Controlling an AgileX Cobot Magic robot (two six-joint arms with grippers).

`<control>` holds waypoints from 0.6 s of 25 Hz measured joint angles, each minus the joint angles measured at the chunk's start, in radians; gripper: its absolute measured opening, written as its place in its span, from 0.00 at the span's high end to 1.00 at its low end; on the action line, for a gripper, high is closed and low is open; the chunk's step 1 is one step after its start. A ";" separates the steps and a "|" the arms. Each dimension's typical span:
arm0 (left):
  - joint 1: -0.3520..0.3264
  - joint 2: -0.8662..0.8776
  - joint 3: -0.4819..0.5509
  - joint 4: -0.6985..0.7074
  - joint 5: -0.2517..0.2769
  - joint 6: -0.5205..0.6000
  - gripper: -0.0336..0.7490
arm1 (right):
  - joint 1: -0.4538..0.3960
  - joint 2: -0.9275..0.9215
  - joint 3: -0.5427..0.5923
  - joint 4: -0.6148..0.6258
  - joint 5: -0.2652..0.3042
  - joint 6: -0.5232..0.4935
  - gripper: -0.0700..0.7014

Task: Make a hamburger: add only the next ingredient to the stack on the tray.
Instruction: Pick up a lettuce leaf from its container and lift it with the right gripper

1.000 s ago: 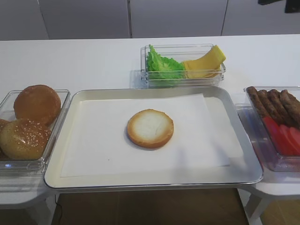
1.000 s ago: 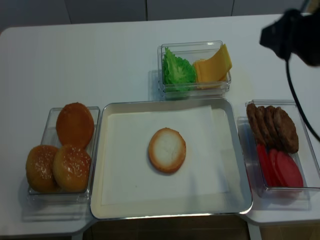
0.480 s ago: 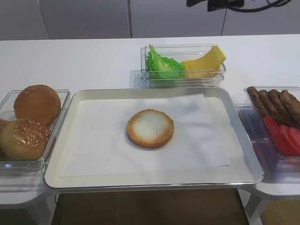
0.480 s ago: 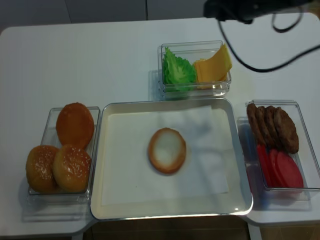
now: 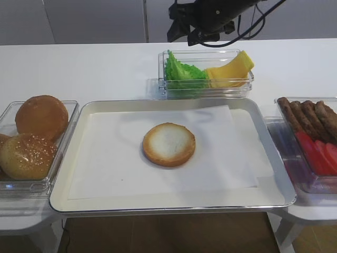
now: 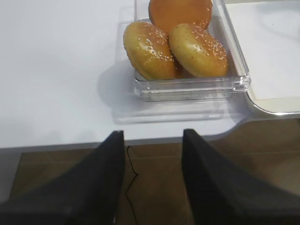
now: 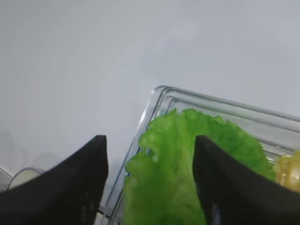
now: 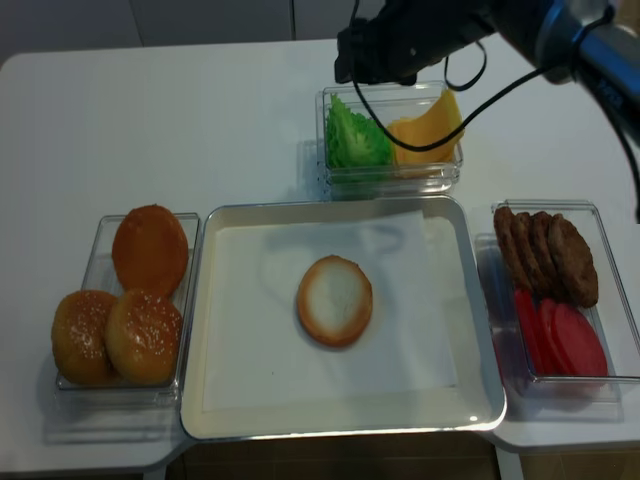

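Note:
The lettuce leaf point(image 5: 183, 74) point(image 8: 355, 140), bright green and frilly, lies in the left half of a clear container behind the tray. My right gripper point(image 5: 184, 37) point(image 8: 365, 72) hovers just above and behind that end, open. In the right wrist view the leaf point(image 7: 187, 164) shows between the two black fingers of the right gripper point(image 7: 150, 140), with nothing gripped. The bun bottom point(image 5: 168, 144) point(image 8: 334, 300) sits alone mid-tray point(image 5: 158, 200) point(image 8: 340, 420) on white paper. My left gripper point(image 6: 152, 133) is open and empty at the table's near left edge, out of both high views.
Yellow cheese slices point(image 5: 229, 71) share the lettuce container. Sesame bun tops point(image 5: 31, 142) point(image 6: 176, 47) fill a clear box left of the tray. Patties point(image 5: 310, 118) and tomato slices point(image 5: 318, 153) lie in a box on the right.
The right arm has swung in from the upper right towards the left and now hangs over the lettuce container. The food and the tray have not moved.

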 joint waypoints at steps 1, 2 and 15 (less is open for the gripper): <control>0.000 0.000 0.000 0.000 0.000 0.000 0.57 | 0.003 0.012 -0.008 0.009 0.005 -0.007 0.33; 0.000 0.000 0.000 0.000 0.000 0.000 0.57 | 0.008 0.022 -0.011 0.015 0.007 -0.016 0.33; 0.000 0.000 0.000 0.000 0.000 0.000 0.57 | 0.029 0.067 -0.017 0.022 0.028 -0.028 0.49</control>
